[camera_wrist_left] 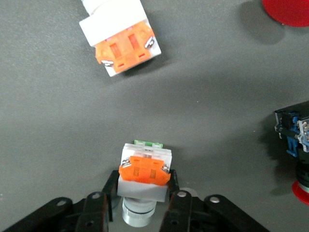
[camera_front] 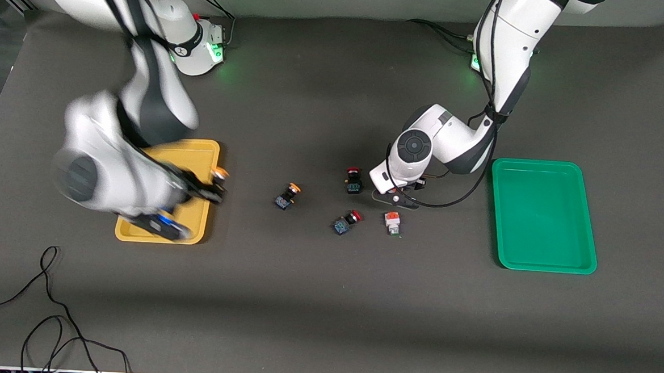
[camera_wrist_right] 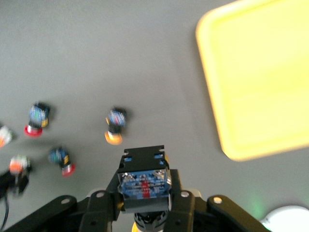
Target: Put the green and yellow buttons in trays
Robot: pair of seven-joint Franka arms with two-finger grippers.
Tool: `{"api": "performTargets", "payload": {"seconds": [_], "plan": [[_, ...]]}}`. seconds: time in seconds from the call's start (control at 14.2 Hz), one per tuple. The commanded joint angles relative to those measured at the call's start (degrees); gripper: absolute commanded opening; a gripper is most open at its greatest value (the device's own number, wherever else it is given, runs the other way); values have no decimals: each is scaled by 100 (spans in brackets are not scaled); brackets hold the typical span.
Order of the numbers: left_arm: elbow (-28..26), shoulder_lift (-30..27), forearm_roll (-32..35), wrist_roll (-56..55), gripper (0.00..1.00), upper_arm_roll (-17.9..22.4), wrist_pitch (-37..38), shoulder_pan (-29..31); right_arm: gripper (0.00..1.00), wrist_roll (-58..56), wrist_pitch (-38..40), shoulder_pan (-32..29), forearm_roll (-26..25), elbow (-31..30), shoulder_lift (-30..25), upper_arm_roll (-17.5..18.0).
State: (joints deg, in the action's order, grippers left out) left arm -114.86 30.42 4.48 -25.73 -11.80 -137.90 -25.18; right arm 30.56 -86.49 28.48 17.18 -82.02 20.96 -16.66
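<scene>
Yellow-capped button [camera_wrist_right: 144, 186] sits clamped in the right end effector [camera_wrist_right: 145, 205] over the mustard tray [camera_front: 197, 155]. The left end effector [camera_wrist_left: 143, 198], low over the desk [camera_front: 314, 299], grips a white-bodied button [camera_wrist_left: 145, 170]; the green tray [camera_front: 541, 214] lies toward the left arm's end.

Even, bright overhead light, soft shadows; right arm [camera_front: 112, 158] motion-blurred; right wrist view smeared, yellow tray [camera_wrist_right: 260, 77] possibly overexposed.

yellow tray [camera_front: 206, 151] – bare | green tray [camera_front: 543, 214] – bare | yellow-capped switch [camera_front: 287, 196] between
</scene>
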Motion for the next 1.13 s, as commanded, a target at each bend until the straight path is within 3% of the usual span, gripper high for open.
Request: {"api": "performTargets", "payload": {"seconds": [0.0, 0.14, 0.35, 0.64, 0.85, 1.06], "plan": [[51, -254, 44, -64, 25, 20, 227, 109, 0, -329, 395, 8, -390, -655, -898, -248], [243, -833, -183, -20, 25, -15, 1093, 355, 0, -1162, 344, 17, -452, -1235, -1364, -783], [683, -1537, -860, 33, 25, 11, 2238, 706, 0, -2570, -154, 17, -637, -1877, -1384, -1566], [667, -2162, -844, 750, 25, 46, 3512, 1987, 0, -2942, -2341, 17, -637, -3195, -893, -1647], [623, -2128, -546, 2024, 25, 46, 3560, 3516, 0, -3652, -2933, -9, -419, -3268, 2, -1638], [456, -1436, -132, 2406, 27, 46, 2536, 3986, 0, -4546, -3102, -280, 30, -3224, 636, -1647]]}}
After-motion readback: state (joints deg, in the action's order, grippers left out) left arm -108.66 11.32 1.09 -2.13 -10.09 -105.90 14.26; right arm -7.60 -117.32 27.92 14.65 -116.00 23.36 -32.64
